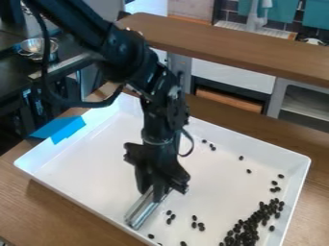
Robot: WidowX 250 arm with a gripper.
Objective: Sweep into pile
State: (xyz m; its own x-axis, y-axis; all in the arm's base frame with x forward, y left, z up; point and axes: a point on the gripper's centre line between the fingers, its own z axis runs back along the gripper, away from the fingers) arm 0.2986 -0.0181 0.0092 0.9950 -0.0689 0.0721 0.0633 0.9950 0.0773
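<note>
The camera view shows a brown wooden table (67,218) bearing a large white rectangular plastic tray (77,166), and above the tray's middle hangs the black two-finger gripper (153,192), pinching a silver, shiny metal tool (141,211) that slants down to the tray floor near its lower edge. Small black oval beans (247,228) cluster thickly at the tray's lower right, with others scattered beside the tool and toward the upper right.

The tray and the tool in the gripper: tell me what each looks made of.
The tray looks like smooth white plastic, going by its rounded corners and soft sheen, though coated metal is possible. The tool appears to be polished metal, judging by its silvery streaks of reflection.
</note>
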